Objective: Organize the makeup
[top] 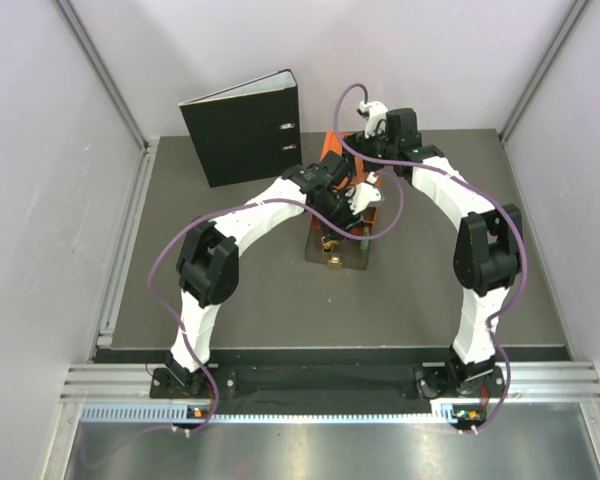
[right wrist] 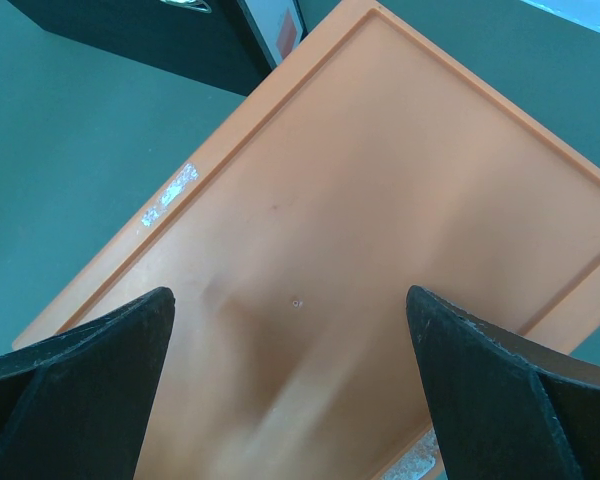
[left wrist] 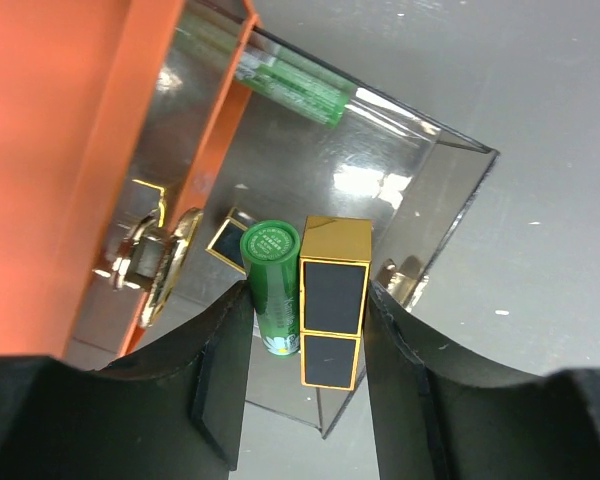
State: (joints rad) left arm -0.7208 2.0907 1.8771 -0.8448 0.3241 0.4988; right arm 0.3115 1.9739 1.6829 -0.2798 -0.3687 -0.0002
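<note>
In the left wrist view a green stick (left wrist: pixel 271 285) and a black case with gold edges (left wrist: pixel 333 300) lie side by side between my left gripper's fingers. The left gripper (left wrist: pixel 308 296) is shut on the pair, one finger against each, just above the pulled-out smoky clear drawer (left wrist: pixel 420 190). A small black and gold case (left wrist: pixel 226 242) lies on the drawer floor, and a green tube (left wrist: pixel 292 84) rests at its right side wall. My right gripper (right wrist: pixel 290 295) hangs wide open over the flat top of the orange drawer box (right wrist: pixel 380 170), holding nothing.
The orange drawer box (top: pixel 330 150) stands mid-table with its drawer (top: pixel 338 252) pulled toward the arms. A gold knob (left wrist: pixel 170 265) sits on the box front. A black ring binder (top: pixel 245 130) stands upright at the back left. Grey walls close in both sides.
</note>
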